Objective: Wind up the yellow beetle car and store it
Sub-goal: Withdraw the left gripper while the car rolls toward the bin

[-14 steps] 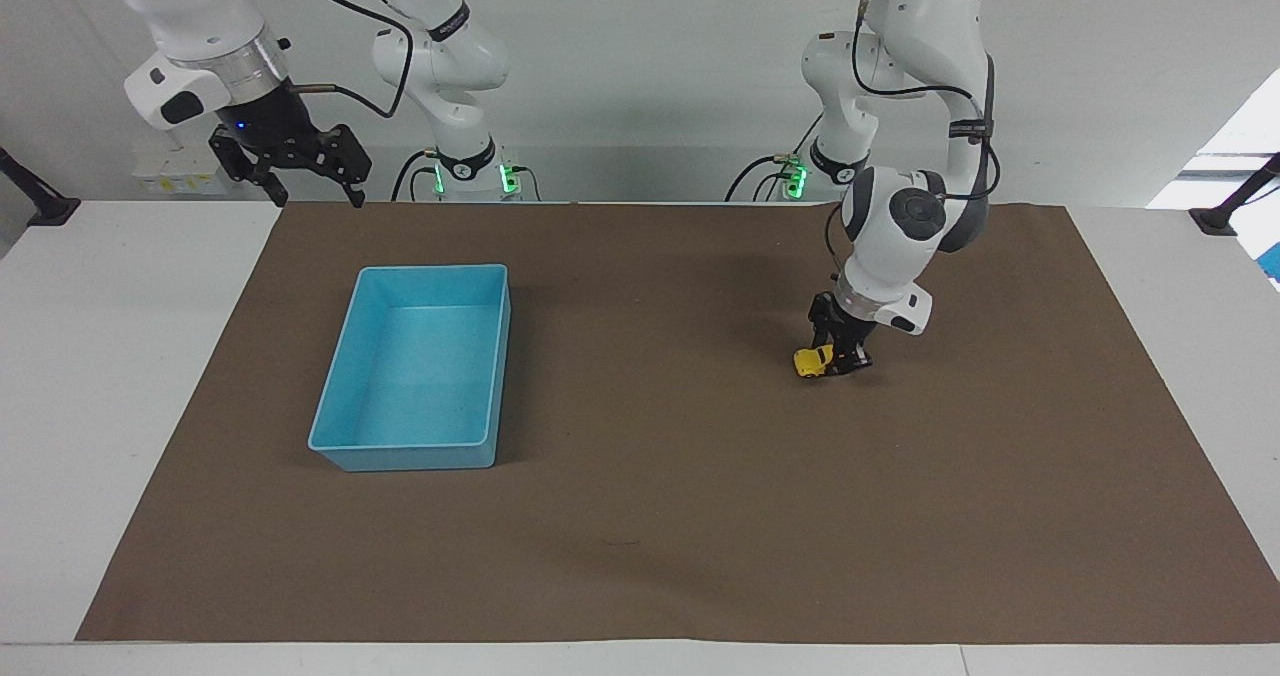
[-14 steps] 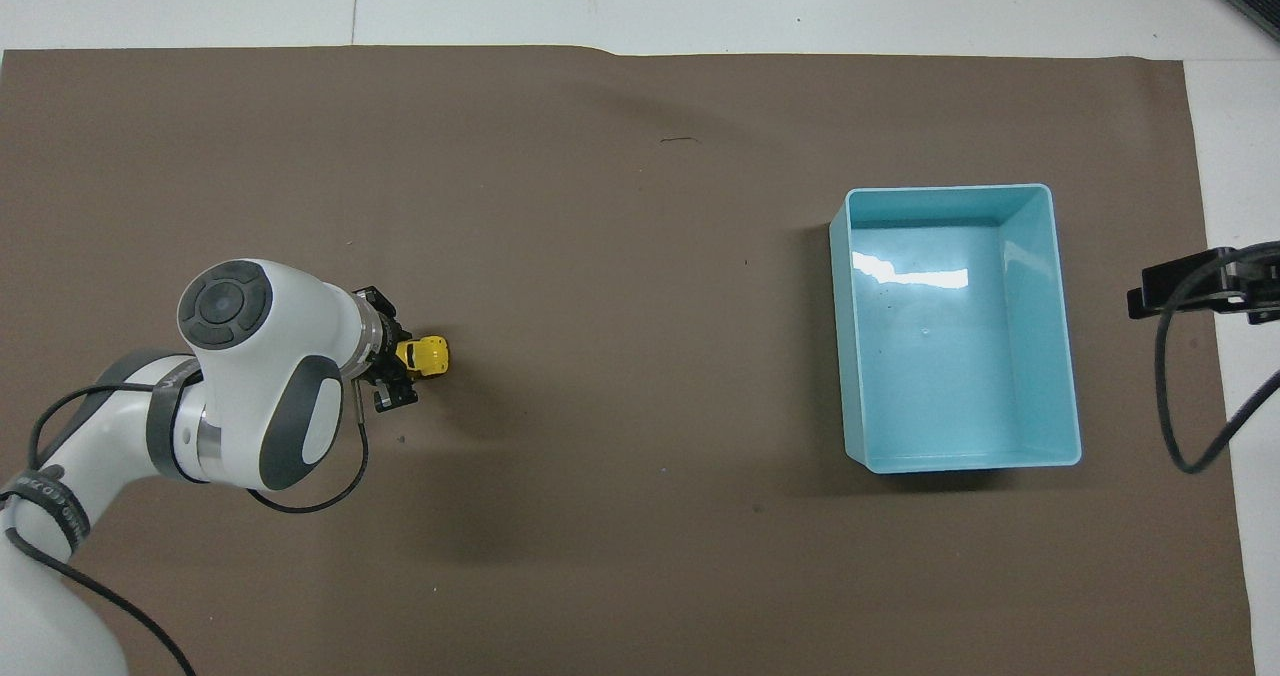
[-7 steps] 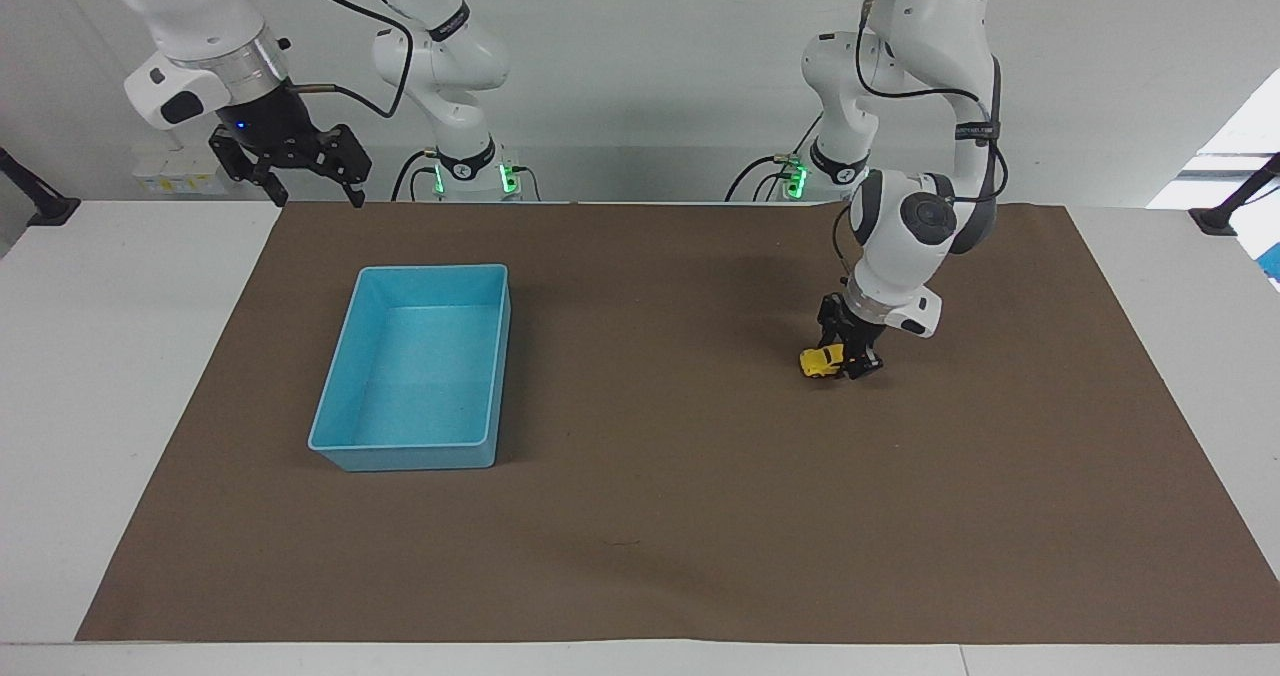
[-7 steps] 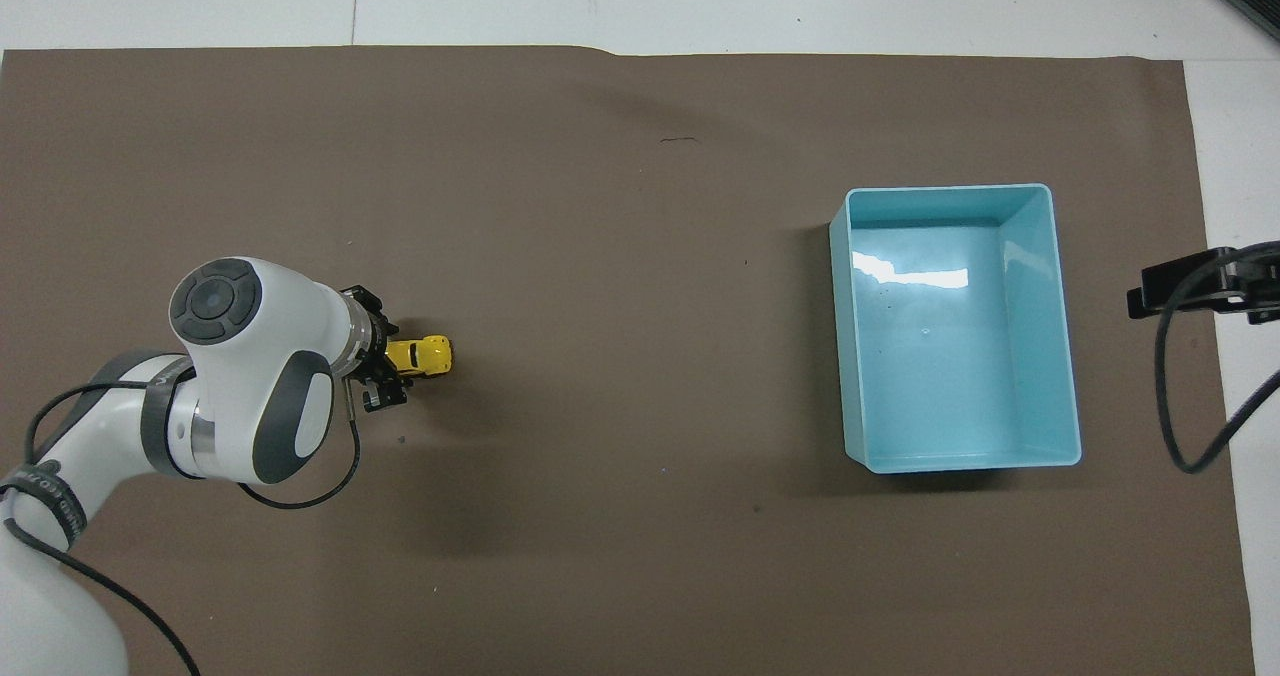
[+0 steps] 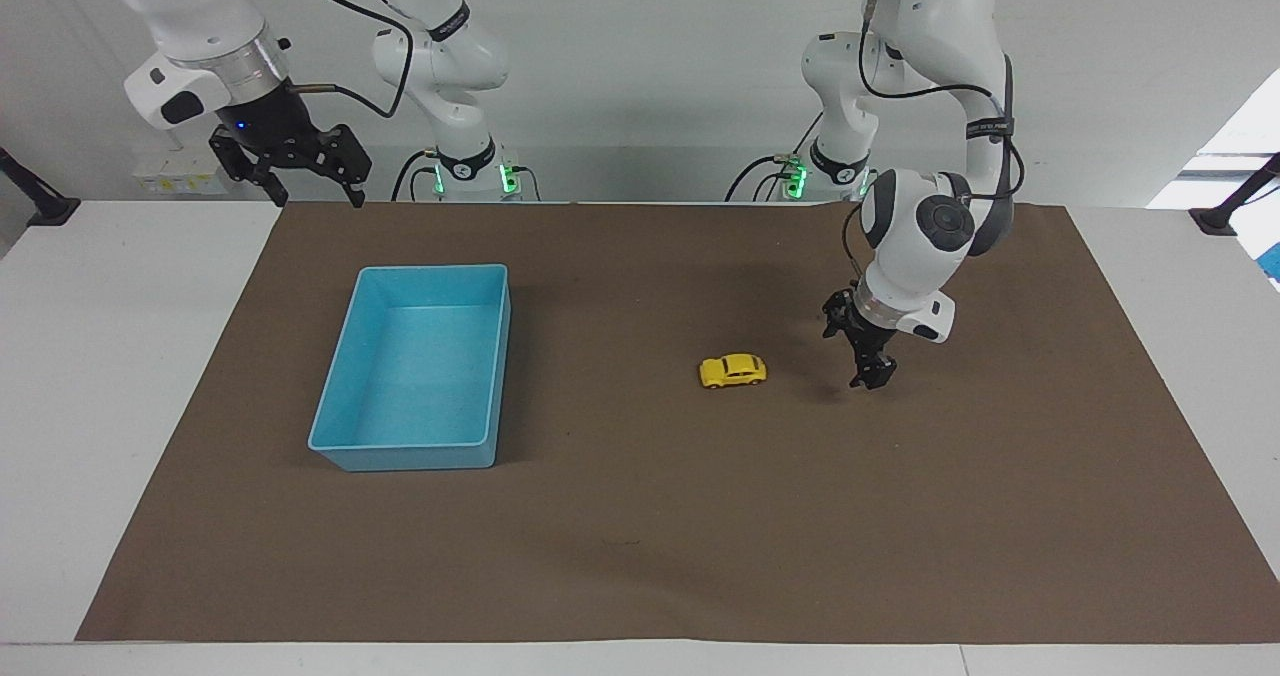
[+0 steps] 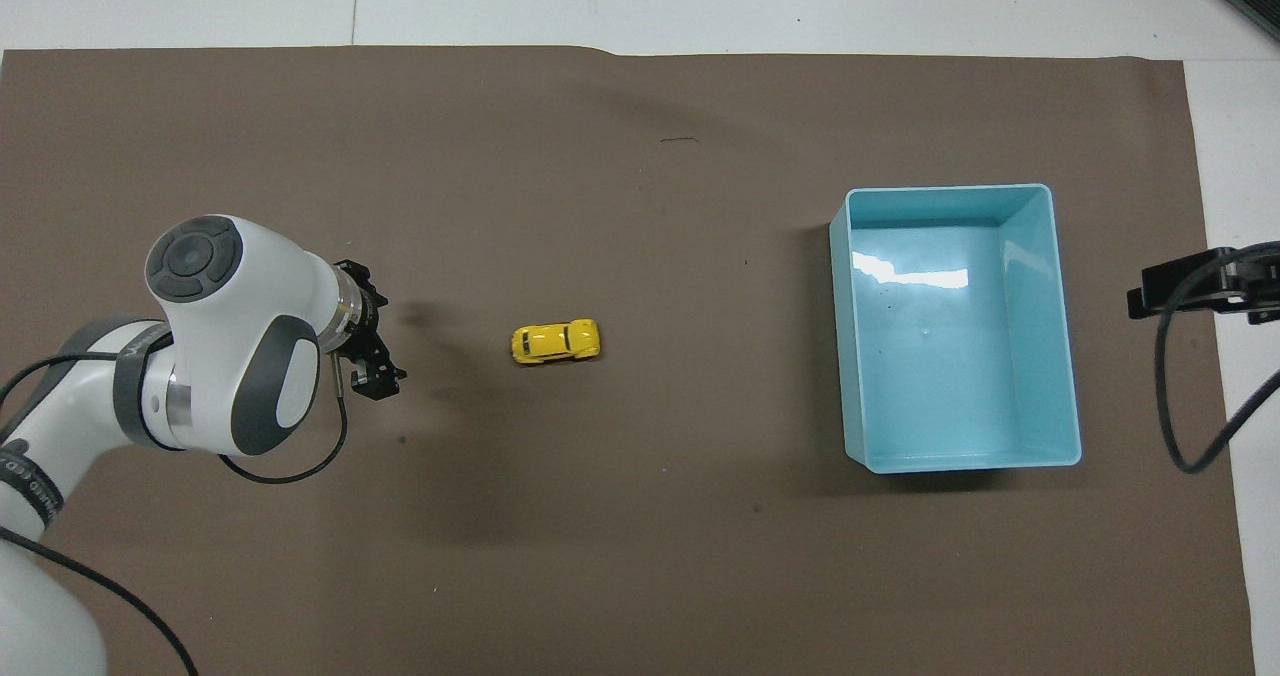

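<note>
The yellow beetle car (image 5: 733,370) (image 6: 556,341) is seen standing on its wheels on the brown mat (image 5: 640,556) (image 6: 640,556), approx. mid-table, between the blue bin (image 5: 330,396) (image 6: 1066,336) and the left gripper (image 5: 862,348) (image 6: 370,341). It is held by nothing and sits well apart from the bin, w/ its length running along the table toward the bin.

The left arm is bent down over the mat at its own end of the table, the gripper pointing almost straight down. The gripper is positioned low over the mat, near the car but clear of it; its fingers are spread apart, w/ nothing between them.

The right arm is parked, held high near its base. The right gripper (image 5: 300,168) (image 6: 1200,286) hangs over the mat's side edge beyond the bin, at the bin's end of the table; its fingers are splayed wide and empty. The bin is seen w/ nothing inside.
</note>
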You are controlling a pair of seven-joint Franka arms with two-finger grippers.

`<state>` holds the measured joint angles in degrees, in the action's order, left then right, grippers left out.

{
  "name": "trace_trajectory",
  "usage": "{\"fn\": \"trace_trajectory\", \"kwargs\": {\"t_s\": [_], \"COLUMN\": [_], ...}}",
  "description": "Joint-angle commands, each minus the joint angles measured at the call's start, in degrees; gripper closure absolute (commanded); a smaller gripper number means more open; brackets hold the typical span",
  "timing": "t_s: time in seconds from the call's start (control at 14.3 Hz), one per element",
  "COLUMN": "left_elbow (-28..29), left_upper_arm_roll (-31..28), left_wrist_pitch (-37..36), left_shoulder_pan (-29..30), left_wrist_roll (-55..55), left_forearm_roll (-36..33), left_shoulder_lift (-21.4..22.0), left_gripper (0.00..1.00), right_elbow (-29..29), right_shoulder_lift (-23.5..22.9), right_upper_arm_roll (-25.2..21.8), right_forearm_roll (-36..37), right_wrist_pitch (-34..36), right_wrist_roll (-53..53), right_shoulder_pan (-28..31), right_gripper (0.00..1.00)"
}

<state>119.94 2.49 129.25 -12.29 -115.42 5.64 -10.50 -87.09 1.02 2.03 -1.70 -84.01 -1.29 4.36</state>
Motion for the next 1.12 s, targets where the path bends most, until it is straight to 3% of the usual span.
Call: {"fn": "trace_trajectory", "kwargs": {"t_s": [0.0,1.05], "left_elbow": [-0.8,-8.2], "left_upper_arm_roll": [0.4,0.2], "left_wrist_pitch": [-1.5,-2.8], "left_shoulder_pan": [0.8,1.6], "left_wrist_roll": [0.5,1.2], "left_forearm_roll": [-0.4,-0.5], "left_shoulder_lift": [0.2,1.4], "left_gripper": [0.0,0.0], "right_elbow": [0.0,0.0], "right_shoulder_lift": [0.4,0.4], "right_upper_arm_roll": [0.4,0.4], "right_forearm_roll": [-0.3,-0.4], "right_wrist_pitch": [-0.2,-0.2], "right_wrist_roll": [-0.7,-0.7], "right_shoulder_pan": [0.5,0.4], "right_gripper": [0.0,0.0]}}
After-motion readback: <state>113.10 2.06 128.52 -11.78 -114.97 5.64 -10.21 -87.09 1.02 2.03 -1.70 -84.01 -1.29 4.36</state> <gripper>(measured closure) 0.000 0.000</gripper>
